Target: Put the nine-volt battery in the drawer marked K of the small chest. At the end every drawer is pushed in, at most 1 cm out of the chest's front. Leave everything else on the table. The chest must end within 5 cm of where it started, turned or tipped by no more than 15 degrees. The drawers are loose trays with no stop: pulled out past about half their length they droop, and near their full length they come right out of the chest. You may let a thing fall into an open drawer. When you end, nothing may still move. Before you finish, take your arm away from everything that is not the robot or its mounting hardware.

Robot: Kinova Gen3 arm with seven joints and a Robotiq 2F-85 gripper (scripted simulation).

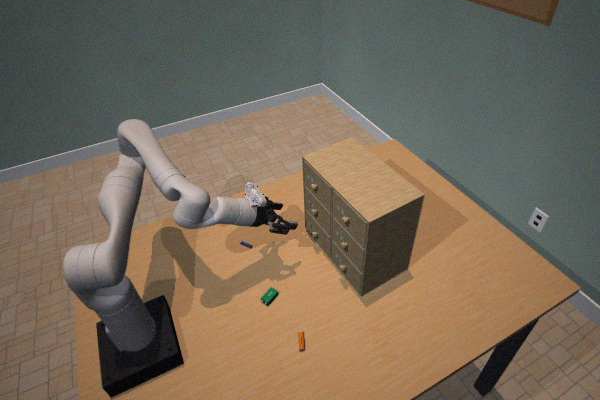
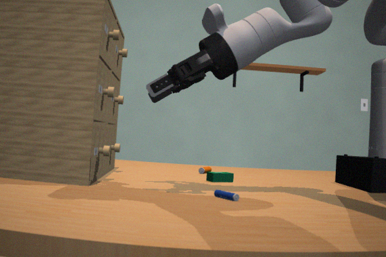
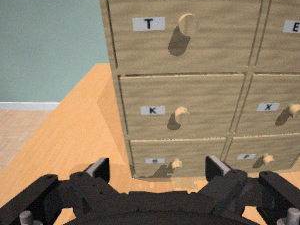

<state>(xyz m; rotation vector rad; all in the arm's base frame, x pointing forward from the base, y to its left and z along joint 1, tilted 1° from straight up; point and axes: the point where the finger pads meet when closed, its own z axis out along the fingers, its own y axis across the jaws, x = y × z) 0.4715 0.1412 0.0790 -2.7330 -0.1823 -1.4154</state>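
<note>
We had the bench (image 1: 450,300) (image 2: 161,225) (image 3: 75,135) under everything, the small chest (image 1: 390,240) (image 2: 48,83) (image 3: 116,95) upright on it, all drawers in! Drawer K (image 3: 210,97) sat middle row, between T and a lower one. Our end effector (image 1: 289,216) (image 2: 150,92) (image 3: 157,167), spread wide, hung before the chest, tilted downward. The green nine-volt battery (image 1: 269,296) (image 2: 219,177) lay on the bench, between blue (image 1: 246,244) (image 2: 226,194) and orange cylinders (image 1: 301,341) (image 2: 204,169)!

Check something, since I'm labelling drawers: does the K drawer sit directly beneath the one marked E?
No, drawer K sits directly under drawer T.
</note>
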